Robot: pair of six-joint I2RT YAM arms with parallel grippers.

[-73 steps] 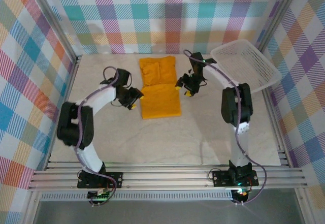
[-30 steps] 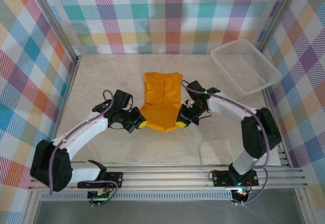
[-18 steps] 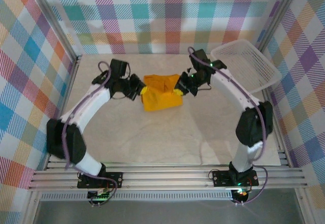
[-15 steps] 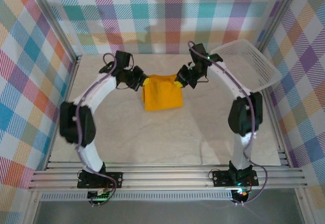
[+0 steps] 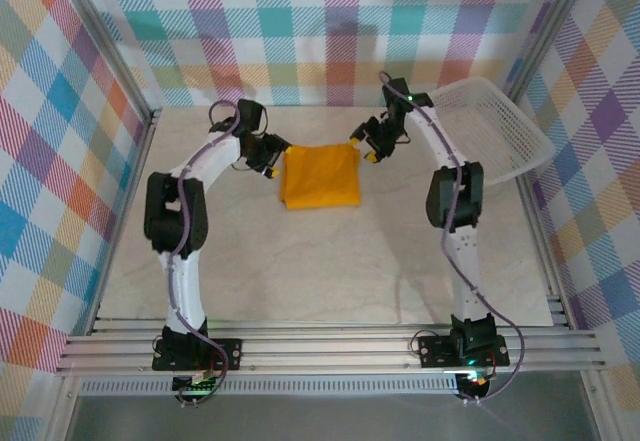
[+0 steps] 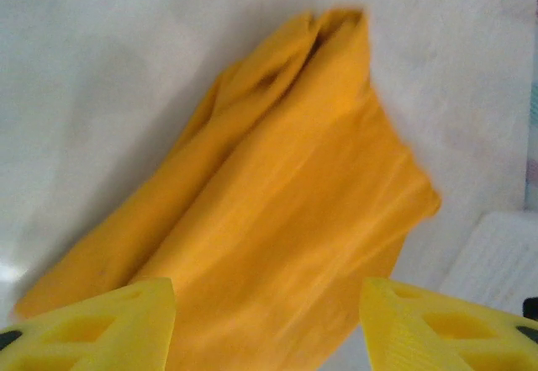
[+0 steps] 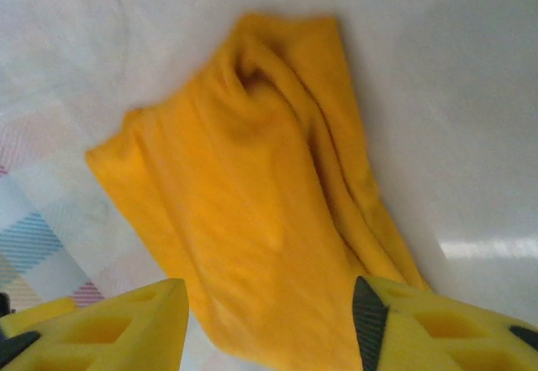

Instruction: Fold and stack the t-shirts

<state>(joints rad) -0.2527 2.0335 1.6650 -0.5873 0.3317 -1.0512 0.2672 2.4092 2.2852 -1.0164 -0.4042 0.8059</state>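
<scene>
**Position.** Top view: the folded mustard-orange t-shirt (image 5: 320,179) lies flat on the bench (image 5: 300,271) at upper centre of frame. It is well apart from the white mesh basket (image 5: 495,131) at upper right.

**Relation to claws.** The left claw (image 5: 272,157) stands at the shirt's upper-left corner and the right claw (image 5: 366,151) at its upper-right corner. The shirt lies between them and extends down-frame from both, so neither arm is nearer. The bundle is close to square and no firm long axis can be stated. Its top edge runs left to right between the claws.

**Claw state.** Wrist views: both claws stand about half parted, with cloth lying in the gap between the yellow fingers (image 6: 109,320), unpinched. Nothing is gripped.

**Judgement.** This fold appears complete. Any next move would start from that top edge.
</scene>
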